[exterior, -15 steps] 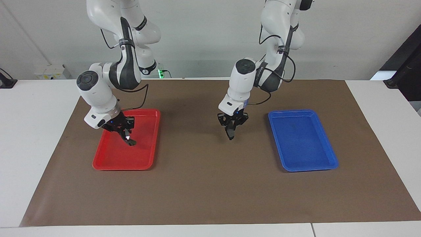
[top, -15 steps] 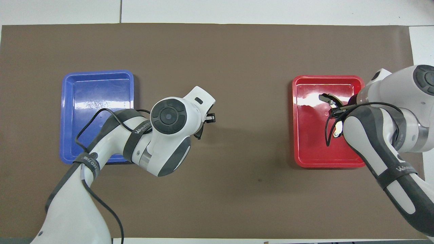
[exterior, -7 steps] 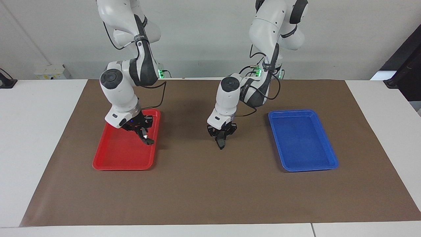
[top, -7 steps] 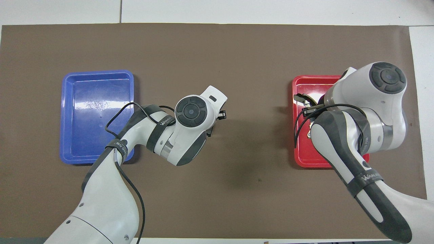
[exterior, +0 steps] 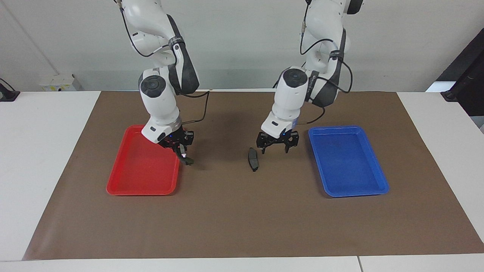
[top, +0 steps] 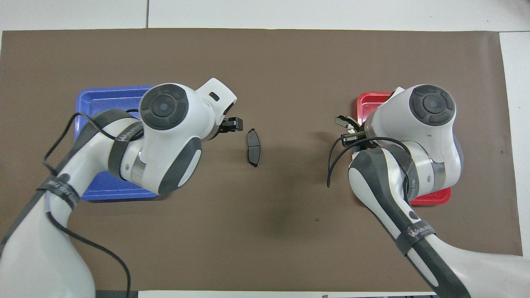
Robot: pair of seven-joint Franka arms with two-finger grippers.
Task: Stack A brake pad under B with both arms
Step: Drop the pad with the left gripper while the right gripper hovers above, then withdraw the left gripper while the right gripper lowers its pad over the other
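The A brake pad (exterior: 253, 159) (top: 253, 147), short, plain and dark grey, lies by itself on the brown mat near the middle of the table. My left gripper (exterior: 275, 146) (top: 230, 125) hangs open over the mat between that pad and the blue tray, with nothing between its fingers. My right gripper (exterior: 184, 154) (top: 347, 127) is shut on B (exterior: 188, 160) (top: 342, 121), a thin dark pad with a pale metal patch. It holds B in the air over the red tray's rim, on the side toward the middle of the table.
A red tray (exterior: 140, 177) (top: 374, 99) sits toward the right arm's end of the mat. A blue tray (exterior: 348, 162) (top: 103, 97) sits toward the left arm's end. I see nothing in either. Both arms cover parts of the trays from above.
My left gripper opened, left the A brake pad on the mat and drew off toward the blue tray. My right gripper carried B from over the red tray toward the middle.
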